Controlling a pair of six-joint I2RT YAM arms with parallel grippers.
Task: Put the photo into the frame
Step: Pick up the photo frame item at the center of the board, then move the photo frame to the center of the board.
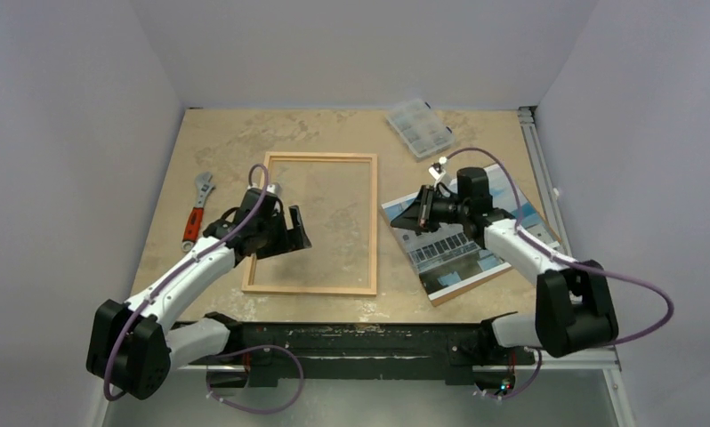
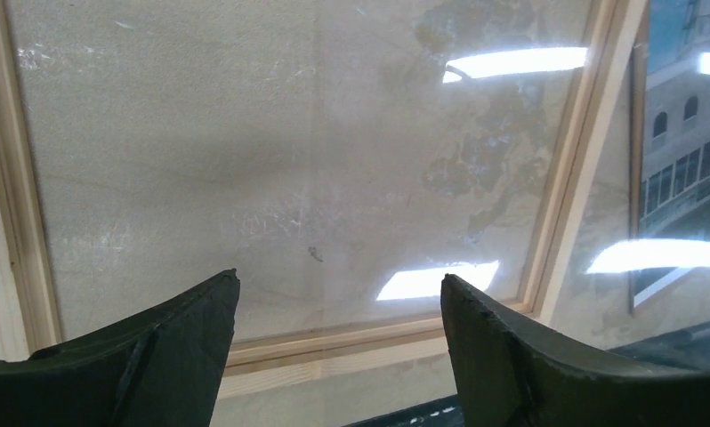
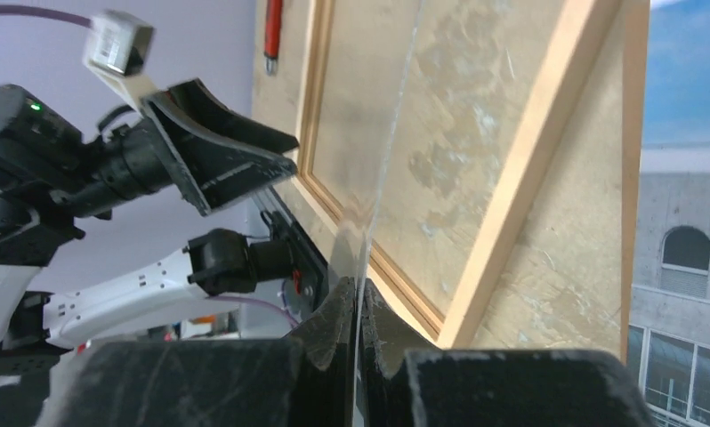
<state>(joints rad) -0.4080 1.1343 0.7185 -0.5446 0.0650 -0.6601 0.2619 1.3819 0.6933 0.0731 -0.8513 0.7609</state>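
The light wood frame [image 1: 320, 157] lies flat in the middle of the table. My left gripper [image 1: 285, 238] hovers over its left rail, open, with nothing between its fingers; the left wrist view shows the gripper [image 2: 338, 280] above a frame rail [image 2: 334, 342]. A thin clear pane [image 3: 389, 147] stands edge-on in the right wrist view, with my right gripper [image 3: 356, 289] shut on its edge. Seen from above, that right gripper [image 1: 420, 212] is over the left part of the photo [image 1: 476, 253]. The photo lies face up on a brown backing board [image 1: 445, 295]. Light glare [image 2: 436, 280] shows on the pane.
A wrench with a red handle [image 1: 197, 209] lies left of the frame. A clear plastic parts box [image 1: 420, 127] sits at the back, right of centre. A metal rail [image 1: 536, 169] runs along the table's right edge.
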